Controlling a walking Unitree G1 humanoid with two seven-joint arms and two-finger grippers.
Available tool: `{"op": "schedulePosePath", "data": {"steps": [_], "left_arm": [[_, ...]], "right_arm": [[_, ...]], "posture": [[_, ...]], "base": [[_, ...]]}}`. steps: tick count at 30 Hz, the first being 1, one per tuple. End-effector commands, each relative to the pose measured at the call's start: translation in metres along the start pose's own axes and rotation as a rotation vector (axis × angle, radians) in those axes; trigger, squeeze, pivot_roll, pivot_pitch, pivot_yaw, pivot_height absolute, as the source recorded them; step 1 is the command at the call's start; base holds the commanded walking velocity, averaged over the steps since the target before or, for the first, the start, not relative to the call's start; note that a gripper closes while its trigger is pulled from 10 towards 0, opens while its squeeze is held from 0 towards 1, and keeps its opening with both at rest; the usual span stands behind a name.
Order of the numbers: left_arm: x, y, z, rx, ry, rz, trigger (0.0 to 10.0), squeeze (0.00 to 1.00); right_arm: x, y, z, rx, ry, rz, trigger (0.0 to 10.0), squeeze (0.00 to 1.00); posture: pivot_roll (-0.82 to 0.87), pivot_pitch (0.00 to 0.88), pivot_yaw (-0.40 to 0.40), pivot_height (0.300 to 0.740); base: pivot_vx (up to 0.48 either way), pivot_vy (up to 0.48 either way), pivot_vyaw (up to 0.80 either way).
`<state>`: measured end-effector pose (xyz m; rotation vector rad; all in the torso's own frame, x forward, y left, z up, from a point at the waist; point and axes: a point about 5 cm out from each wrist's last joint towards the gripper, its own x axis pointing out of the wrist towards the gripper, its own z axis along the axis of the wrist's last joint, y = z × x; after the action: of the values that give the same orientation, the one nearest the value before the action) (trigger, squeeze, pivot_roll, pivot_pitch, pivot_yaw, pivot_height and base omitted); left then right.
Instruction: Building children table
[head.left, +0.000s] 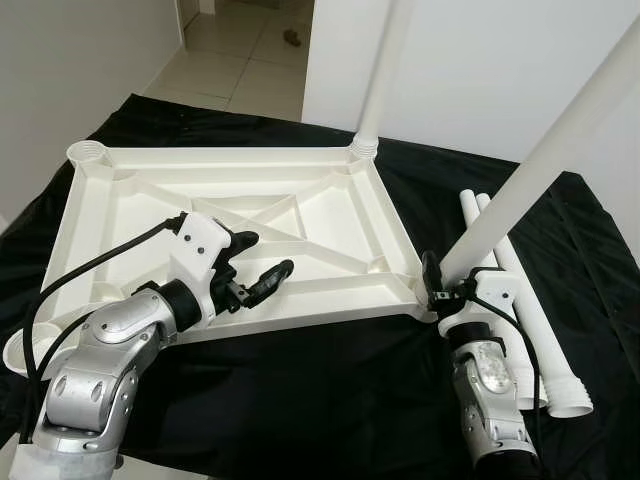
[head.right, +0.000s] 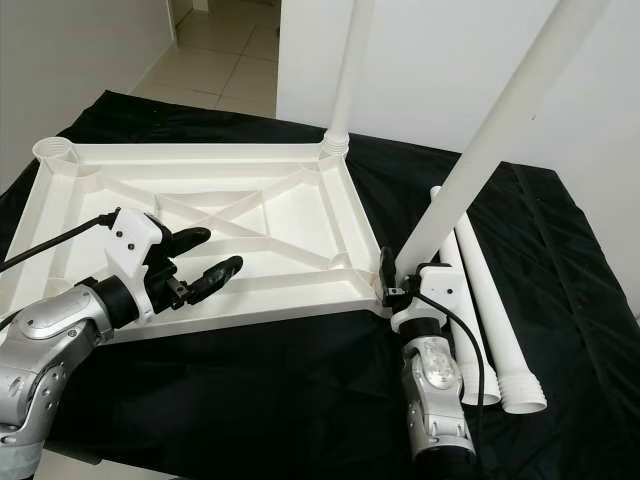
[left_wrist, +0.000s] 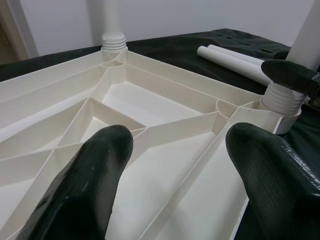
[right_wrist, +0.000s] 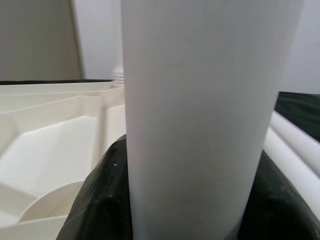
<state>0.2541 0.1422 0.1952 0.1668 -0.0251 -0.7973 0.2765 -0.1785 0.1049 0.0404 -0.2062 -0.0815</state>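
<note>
A white plastic table top (head.left: 250, 215) lies upside down on a black cloth, ribs facing up. One white leg (head.left: 383, 70) stands upright in its far right corner socket. My right gripper (head.left: 447, 283) is shut on a second white leg (head.left: 540, 165), which leans at the near right corner socket (left_wrist: 282, 107). In the right wrist view that leg (right_wrist: 200, 115) sits between the black fingers (right_wrist: 102, 200). My left gripper (head.left: 258, 262) hovers open over the near part of the table top, holding nothing.
Two spare white legs (head.left: 530, 320) lie side by side on the black cloth to the right of my right arm. An empty socket (head.left: 88, 152) shows at the far left corner. White walls and a tiled doorway (head.left: 250, 50) lie behind.
</note>
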Motion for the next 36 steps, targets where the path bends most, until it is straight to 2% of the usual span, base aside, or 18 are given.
{"op": "schedulePosePath", "data": {"steps": [1,6,8,9,10,13,14,15,16,21,24,26,29,30,31,32,36], "left_arm": [[-0.001,0.000,0.001,0.005,0.002,0.056,10.0,0.00],[-0.001,0.001,0.001,0.006,0.003,0.061,10.0,0.00],[-0.002,0.001,0.002,0.007,0.002,0.062,10.0,0.00],[-0.002,0.001,0.002,0.007,0.002,0.062,10.0,0.00],[-0.002,0.001,0.002,0.008,0.003,0.060,10.0,0.00],[-0.002,0.001,0.002,0.010,0.004,0.059,10.0,0.00],[-0.001,0.002,0.002,0.010,0.003,0.059,10.0,0.00],[-0.001,0.002,0.002,0.010,0.003,0.059,10.0,0.00],[0.001,0.002,0.002,0.010,0.000,0.057,10.0,0.00],[0.005,-0.002,0.000,-0.008,-0.008,0.047,10.0,0.00],[0.013,-0.010,-0.004,-0.030,-0.009,0.022,10.0,0.00],[0.013,-0.010,-0.004,-0.030,-0.009,0.022,10.0,0.00],[0.031,-0.027,-0.009,-0.049,-0.014,-0.040,10.0,0.00],[0.031,-0.027,-0.009,-0.049,-0.014,-0.040,10.0,0.00],[0.036,-0.030,-0.009,-0.051,-0.016,-0.053,10.0,0.00],[0.043,-0.034,-0.010,-0.063,-0.010,-0.060,10.0,0.00],[0.053,-0.039,-0.010,-0.073,0.000,-0.070,10.0,0.00]], "right_arm": [[-0.028,-0.017,-0.043,-0.081,0.240,-0.141,10.0,0.00],[-0.025,-0.014,-0.041,-0.051,0.224,-0.153,10.0,0.00],[-0.023,-0.004,-0.037,-0.035,0.199,-0.086,10.0,0.00],[-0.023,-0.004,-0.037,-0.035,0.199,-0.086,10.0,0.00],[-0.023,-0.001,-0.036,-0.017,0.185,-0.066,10.0,0.11],[-0.022,0.002,-0.034,-0.003,0.169,-0.060,10.0,0.11],[-0.019,0.003,-0.029,0.006,0.139,-0.038,10.0,1.00],[-0.019,0.003,-0.029,0.006,0.139,-0.038,10.0,1.00],[-0.014,0.005,-0.021,0.038,0.095,0.017,10.0,1.00],[-0.004,0.000,-0.007,0.026,0.040,0.071,10.0,1.00],[0.007,-0.008,0.001,0.010,0.018,0.106,10.0,1.00],[0.007,-0.008,0.001,0.010,0.018,0.106,10.0,1.00],[0.021,-0.021,0.013,-0.029,0.006,0.167,10.0,1.00],[0.021,-0.021,0.013,-0.029,0.006,0.167,10.0,1.00],[0.024,-0.024,0.016,-0.041,0.004,0.188,10.0,0.90],[0.027,-0.026,0.020,-0.039,0.003,0.233,10.0,0.00],[0.031,-0.028,0.026,-0.030,0.010,0.315,10.0,0.00]], "posture": [[0.21,0.093,-0.059,0.740],[0.21,0.091,-0.055,0.740],[0.22,0.089,-0.054,0.740],[0.22,0.089,-0.054,0.740],[0.22,0.088,-0.051,0.740],[0.22,0.088,-0.051,0.740],[0.21,0.084,-0.052,0.740],[0.21,0.084,-0.052,0.740],[0.20,0.083,-0.054,0.740],[0.19,0.080,-0.056,0.740],[0.18,0.075,-0.062,0.740],[0.18,0.075,-0.062,0.740],[0.18,0.072,-0.066,0.740],[0.18,0.072,-0.066,0.740],[0.17,0.068,-0.070,0.740],[0.17,0.067,-0.069,0.740],[0.16,0.066,-0.065,0.740]], "base": [[0.000,0.000,0.00],[0.000,0.000,0.00],[0.000,0.000,0.00],[0.000,0.000,0.00],[0.000,0.000,0.00],[0.000,0.000,0.00],[0.000,0.000,0.00],[0.000,0.000,0.00],[0.000,0.000,0.00],[0.000,0.000,0.00],[0.000,0.000,0.00],[0.000,0.000,0.00],[0.000,0.000,0.00],[0.000,0.000,0.00],[0.000,0.000,0.00],[0.000,0.000,0.00],[0.000,0.000,0.00]]}}
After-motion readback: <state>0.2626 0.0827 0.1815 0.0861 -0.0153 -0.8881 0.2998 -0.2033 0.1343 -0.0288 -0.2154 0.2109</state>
